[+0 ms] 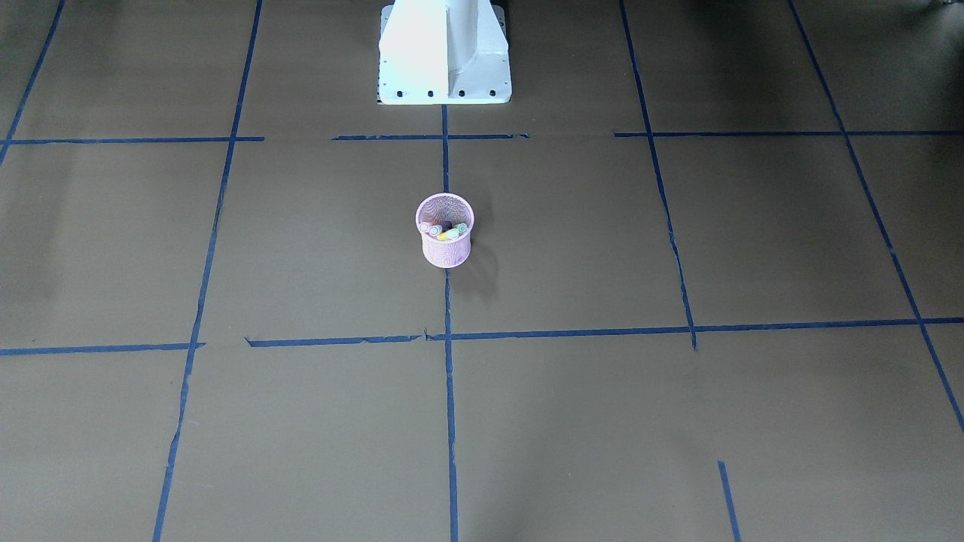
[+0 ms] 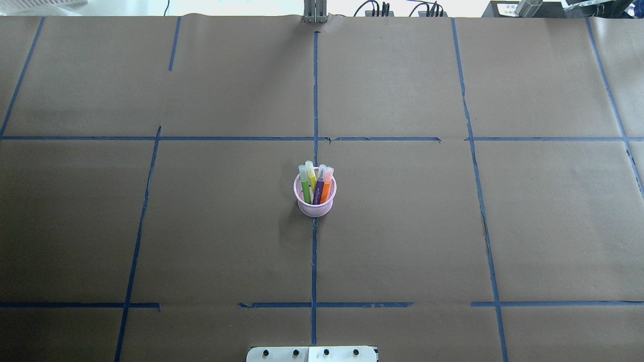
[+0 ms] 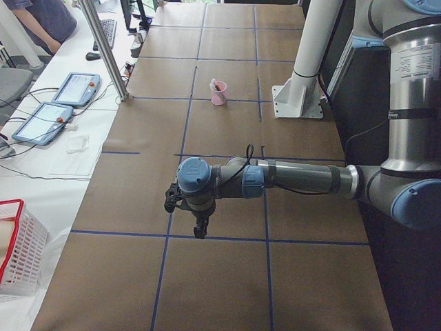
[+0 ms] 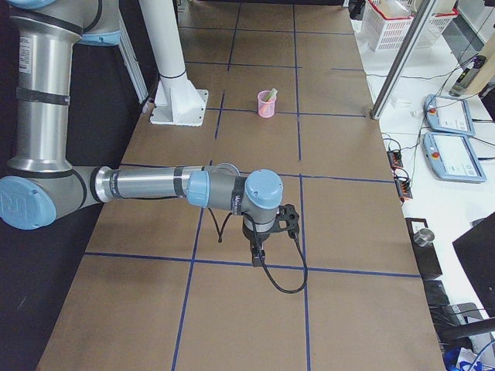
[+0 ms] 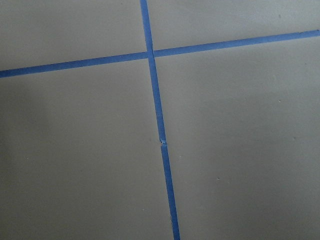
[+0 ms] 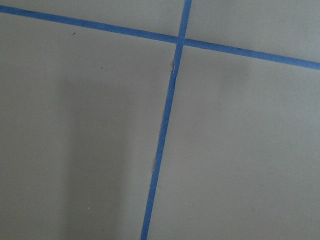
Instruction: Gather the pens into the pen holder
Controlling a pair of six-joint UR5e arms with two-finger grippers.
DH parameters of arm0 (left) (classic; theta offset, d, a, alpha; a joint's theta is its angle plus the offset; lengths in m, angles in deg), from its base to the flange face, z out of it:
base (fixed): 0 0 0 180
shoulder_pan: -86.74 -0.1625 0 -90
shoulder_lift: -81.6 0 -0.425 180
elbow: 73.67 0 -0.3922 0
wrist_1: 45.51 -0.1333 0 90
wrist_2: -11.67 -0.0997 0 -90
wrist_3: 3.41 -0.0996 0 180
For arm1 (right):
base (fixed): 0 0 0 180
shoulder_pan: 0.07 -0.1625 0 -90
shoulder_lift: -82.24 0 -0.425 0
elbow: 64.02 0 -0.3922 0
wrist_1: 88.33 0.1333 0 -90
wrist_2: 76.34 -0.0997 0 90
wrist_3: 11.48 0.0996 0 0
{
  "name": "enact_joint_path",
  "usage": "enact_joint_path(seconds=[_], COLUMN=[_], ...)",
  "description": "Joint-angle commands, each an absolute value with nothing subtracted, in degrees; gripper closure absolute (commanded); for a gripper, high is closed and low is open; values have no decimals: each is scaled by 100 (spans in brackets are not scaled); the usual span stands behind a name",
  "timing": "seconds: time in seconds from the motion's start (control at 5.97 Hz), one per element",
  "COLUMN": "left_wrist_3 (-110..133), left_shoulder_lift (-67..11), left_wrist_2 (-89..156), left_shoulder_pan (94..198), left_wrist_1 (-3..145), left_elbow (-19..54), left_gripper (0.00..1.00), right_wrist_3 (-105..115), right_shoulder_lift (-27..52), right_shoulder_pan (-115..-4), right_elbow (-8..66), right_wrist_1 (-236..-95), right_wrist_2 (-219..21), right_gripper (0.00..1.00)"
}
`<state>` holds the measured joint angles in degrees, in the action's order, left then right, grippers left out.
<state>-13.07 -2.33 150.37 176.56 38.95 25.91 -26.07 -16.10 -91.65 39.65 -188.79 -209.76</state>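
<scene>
The pink mesh pen holder (image 2: 314, 207) stands upright at the table's centre on a blue tape line; it also shows in the front view (image 1: 446, 254), the left view (image 3: 218, 94) and the right view (image 4: 266, 104). Inside it stand the green pen (image 2: 305, 188), yellowish pen (image 2: 312, 176), purple pen (image 2: 319, 190) and orange pen (image 2: 326, 188), caps up. No pen lies on the table. My left gripper (image 3: 200, 231) hangs over the table's left end, far from the cup. My right gripper (image 4: 257, 255) hangs over the right end. I cannot tell whether either is open or shut. Both wrist views show only paper and tape.
The table is covered in brown paper (image 2: 402, 226) with a blue tape grid. The white robot base (image 1: 444, 53) stands behind the cup. Beside the table are a white basket (image 3: 17, 248), teach pendants (image 3: 76, 88), a metal post (image 3: 103, 48) and an operator (image 3: 41, 21).
</scene>
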Motion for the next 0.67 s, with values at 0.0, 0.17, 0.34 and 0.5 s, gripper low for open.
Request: enact_joint_path(seconds=[0.0, 0.17, 0.34, 0.5], left_wrist_3=[-1307, -1307, -1307, -1307], left_shoulder_lift=[-233, -225, -224, -224], left_wrist_2=[15037, 15037, 15037, 15037], left_shoulder_pan=[17648, 17657, 17657, 17657], left_wrist_1=[3895, 3895, 3895, 3895], left_elbow=[2591, 2582, 2582, 2565], left_gripper=[0, 0, 0, 0], right_wrist_3=[-2607, -2607, -2607, -2607], right_shoulder_lift=[-1628, -1672, -1681, -1681], right_shoulder_pan=[-9166, -9166, -9166, -9166], right_elbow=[3960, 3987, 3987, 3987], right_wrist_1=[-18879, -18879, -18879, -18879], right_wrist_2=[-20976, -20985, -21002, -21037], right_gripper=[0, 0, 0, 0])
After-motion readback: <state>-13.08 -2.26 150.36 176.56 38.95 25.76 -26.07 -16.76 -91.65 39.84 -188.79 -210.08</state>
